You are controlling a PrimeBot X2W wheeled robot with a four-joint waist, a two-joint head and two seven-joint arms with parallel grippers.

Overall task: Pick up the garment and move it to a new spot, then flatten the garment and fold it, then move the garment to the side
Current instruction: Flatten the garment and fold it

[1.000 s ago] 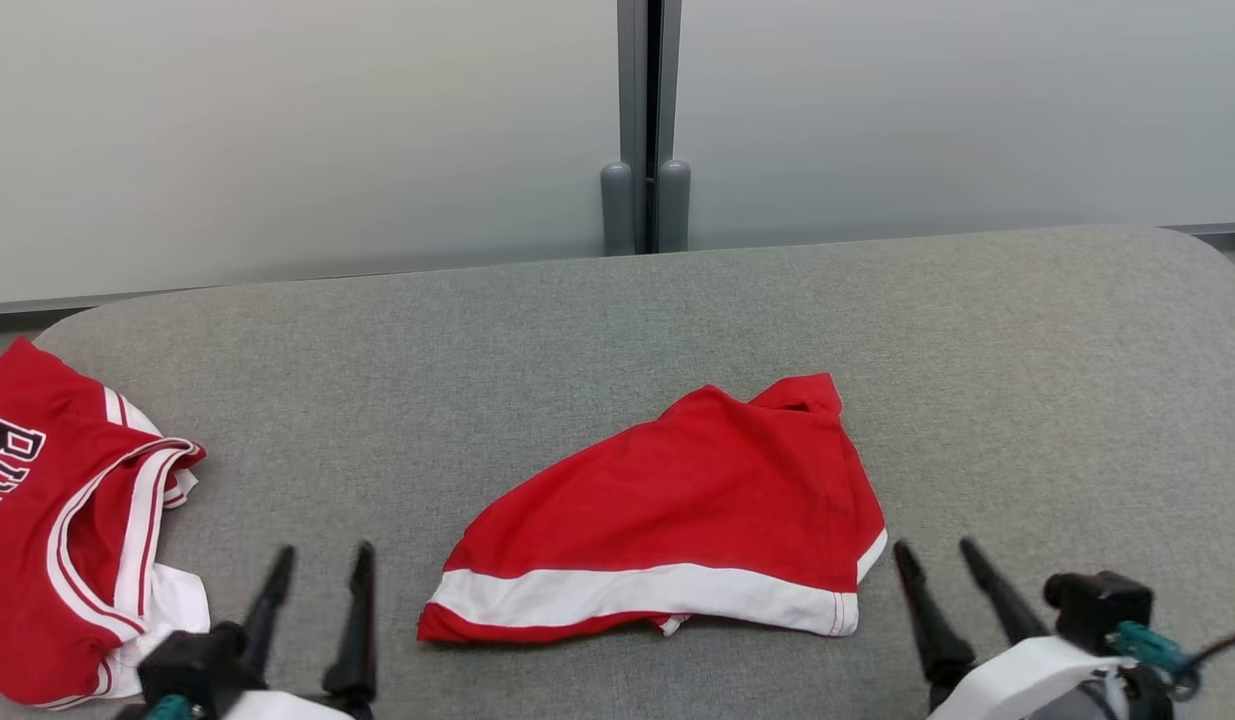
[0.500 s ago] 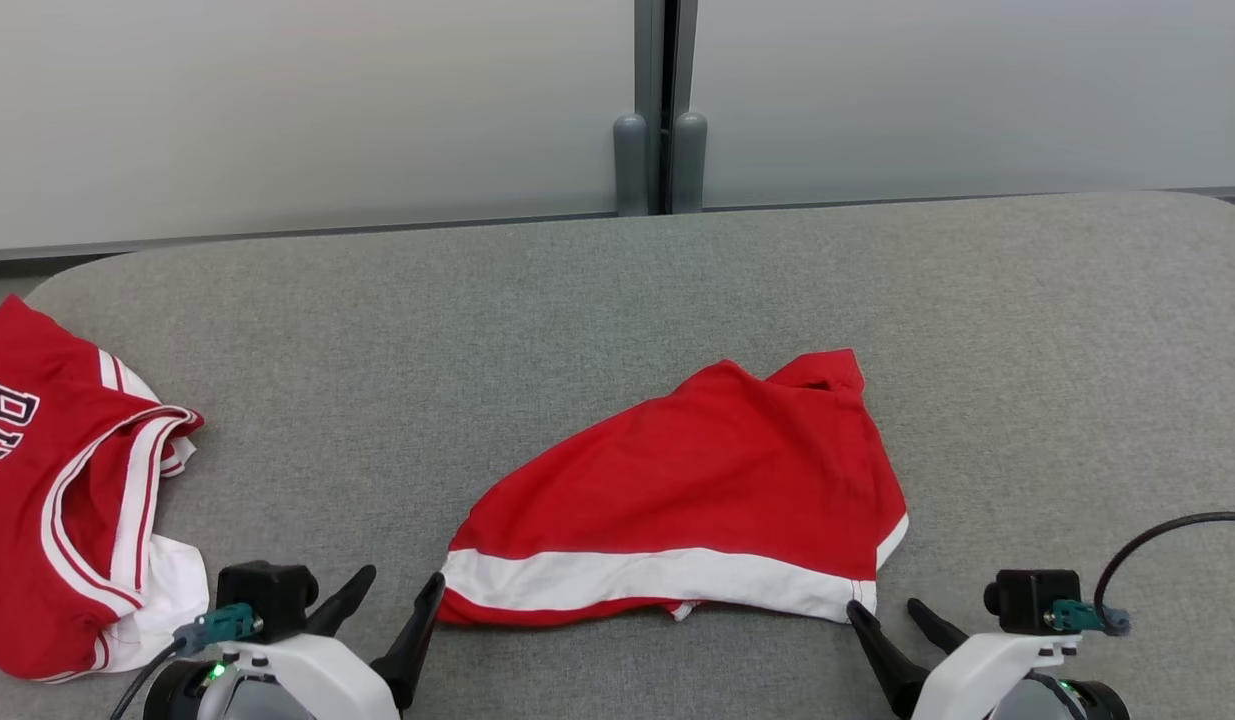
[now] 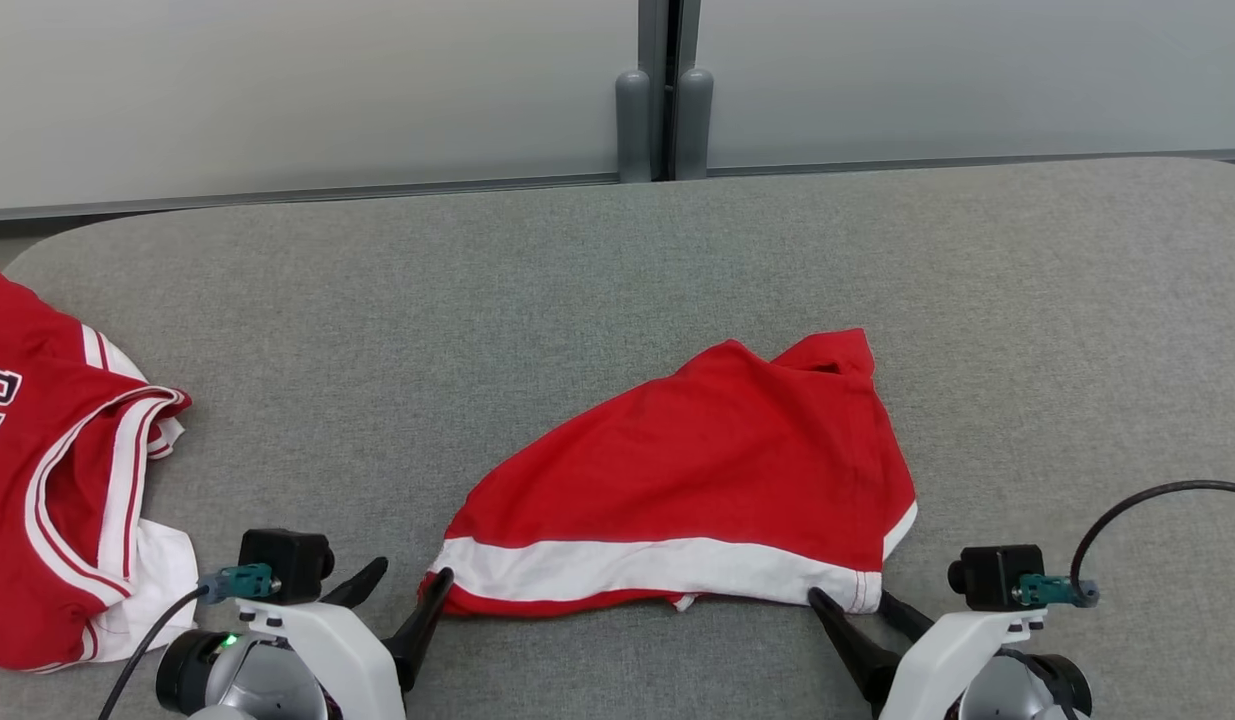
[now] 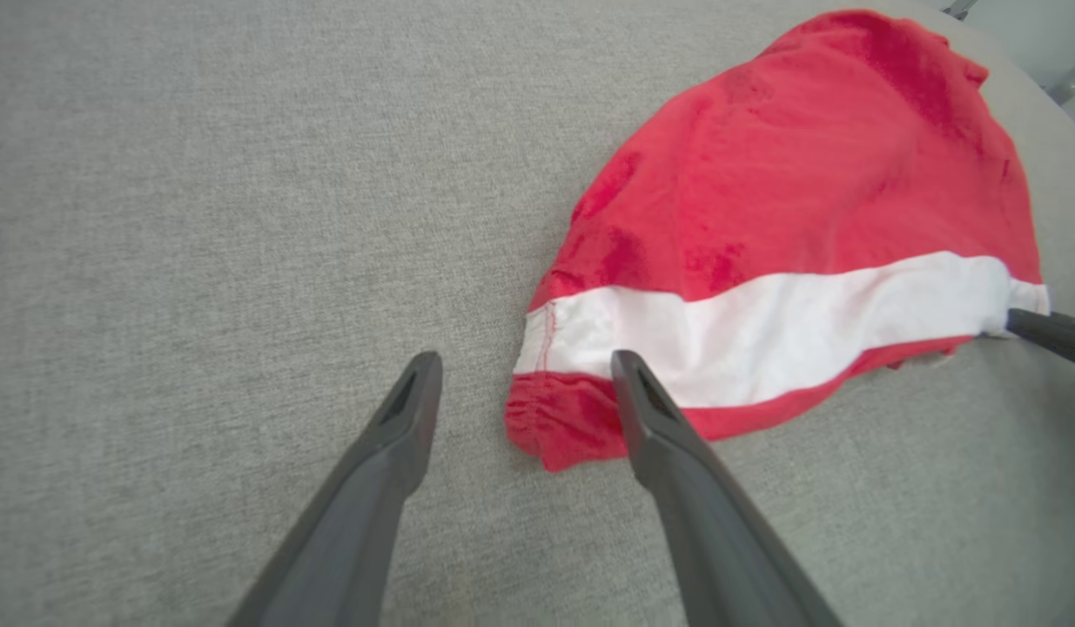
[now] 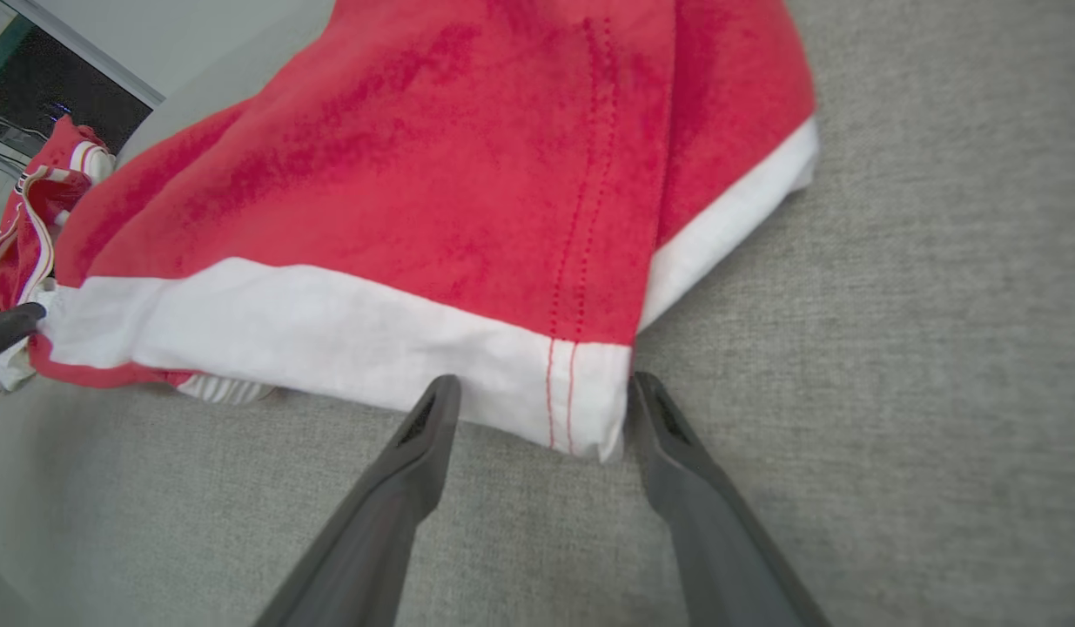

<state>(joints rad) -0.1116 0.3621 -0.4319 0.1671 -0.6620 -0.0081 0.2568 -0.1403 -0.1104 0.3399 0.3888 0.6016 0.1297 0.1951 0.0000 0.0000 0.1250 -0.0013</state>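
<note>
On the grey bench [image 3: 617, 300], the red garment [image 3: 697, 470] lay rumpled near the middle, its white band toward the robot. The left tool [image 3: 409, 572] stood with fingers apart astride the near left corner. The right tool [image 3: 850, 598] was likewise spread about the near right corner, and neither clamped anything. Closing from there risked pinching only the top layer, so the cloth would sag open when lifted, or the fingertips might shove the hem and bunch it. A second jersey [image 3: 57, 480] lay at the bench's left end, where a leftward carry could snag it.
</note>
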